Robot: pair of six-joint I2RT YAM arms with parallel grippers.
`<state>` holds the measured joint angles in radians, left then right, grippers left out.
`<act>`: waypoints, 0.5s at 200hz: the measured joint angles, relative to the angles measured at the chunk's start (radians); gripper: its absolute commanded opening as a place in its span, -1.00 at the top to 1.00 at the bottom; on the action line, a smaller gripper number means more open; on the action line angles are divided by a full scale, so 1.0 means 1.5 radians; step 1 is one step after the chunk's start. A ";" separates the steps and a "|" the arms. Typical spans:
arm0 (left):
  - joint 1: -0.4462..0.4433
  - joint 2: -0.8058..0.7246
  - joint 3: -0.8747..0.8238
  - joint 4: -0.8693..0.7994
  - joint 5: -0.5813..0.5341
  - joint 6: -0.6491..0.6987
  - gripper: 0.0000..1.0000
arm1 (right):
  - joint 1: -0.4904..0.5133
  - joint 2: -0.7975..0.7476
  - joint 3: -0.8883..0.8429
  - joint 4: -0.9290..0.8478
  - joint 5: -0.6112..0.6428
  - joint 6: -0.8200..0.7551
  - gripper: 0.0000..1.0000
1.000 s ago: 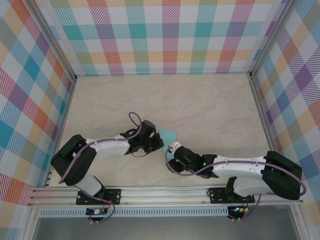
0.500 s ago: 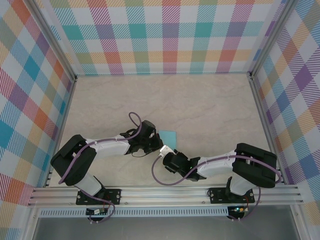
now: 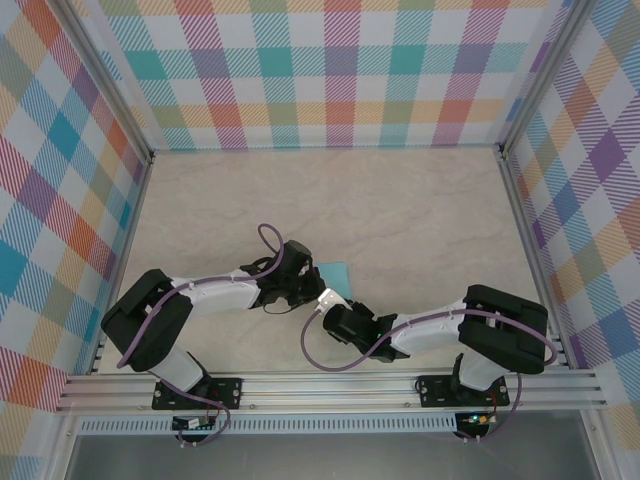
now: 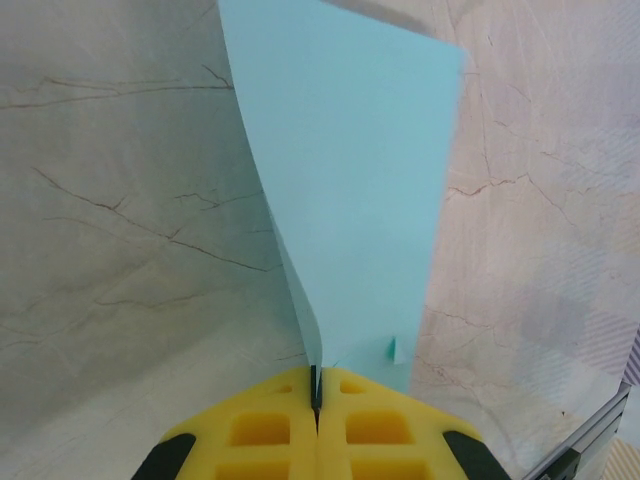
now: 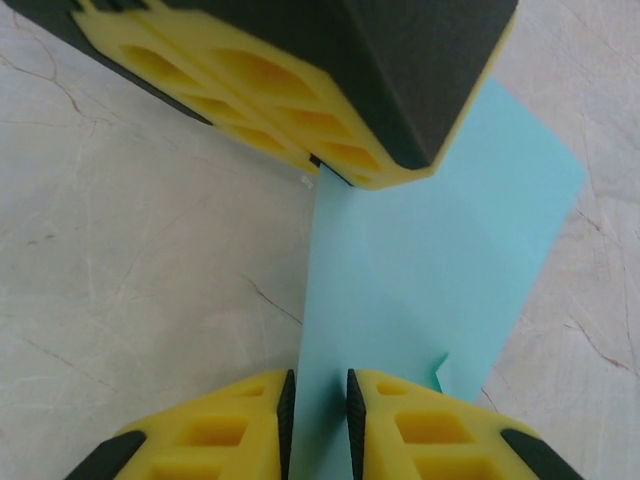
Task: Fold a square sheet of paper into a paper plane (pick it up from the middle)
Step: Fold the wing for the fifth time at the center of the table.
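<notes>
The light cyan paper [image 3: 337, 272] is folded, part of it standing up from the table. My left gripper [image 4: 317, 385] is shut on the paper's [image 4: 350, 180] near edge, at the crease. In the top view the left gripper [image 3: 308, 284] sits at the sheet's left side. My right gripper [image 5: 320, 392] meets it from the near side. Its jaws straddle the paper's [image 5: 430, 270] left folded edge with a narrow gap still between the pads. The left gripper's yellow fingers [image 5: 300, 110] hang just beyond, across the right wrist view. In the top view the right gripper [image 3: 330, 300] almost touches the left one.
The marble-patterned table [image 3: 420, 220] stretches away behind the paper. Plaid walls [image 3: 330, 70] close in the back and sides. An aluminium rail [image 3: 330, 385] runs along the near edge by the arm bases. A purple cable [image 3: 268, 235] loops above the left wrist.
The right arm has swung left and brought its gripper up to the paper beside the left gripper, and its jaws have narrowed around the paper. The left gripper has stayed put.
</notes>
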<state>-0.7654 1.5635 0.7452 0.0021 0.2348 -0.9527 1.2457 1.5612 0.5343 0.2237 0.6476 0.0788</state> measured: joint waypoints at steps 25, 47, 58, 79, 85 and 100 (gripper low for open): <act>0.000 0.000 0.000 -0.002 -0.003 0.000 0.91 | 0.000 0.009 0.007 -0.003 0.006 0.011 0.69; 0.000 -0.001 0.000 -0.003 -0.007 0.000 0.86 | 0.000 0.011 0.008 -0.005 0.011 0.018 0.79; 0.000 -0.001 0.000 -0.006 -0.008 0.000 0.83 | 0.000 0.012 0.010 -0.005 0.013 0.025 0.82; 0.000 -0.003 0.003 -0.020 -0.016 0.002 0.69 | 0.000 0.019 0.012 -0.005 0.018 0.037 0.88; 0.000 -0.005 0.003 -0.026 -0.019 0.001 0.65 | 0.000 0.019 0.012 -0.005 0.018 0.042 0.89; 0.000 -0.015 0.003 -0.041 -0.029 0.004 0.47 | 0.000 0.021 0.012 -0.005 0.022 0.055 0.91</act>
<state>-0.7654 1.5406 0.7498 -0.0589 0.1909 -0.9463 1.2457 1.5932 0.5522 0.2169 0.6804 0.1608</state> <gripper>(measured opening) 0.213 0.065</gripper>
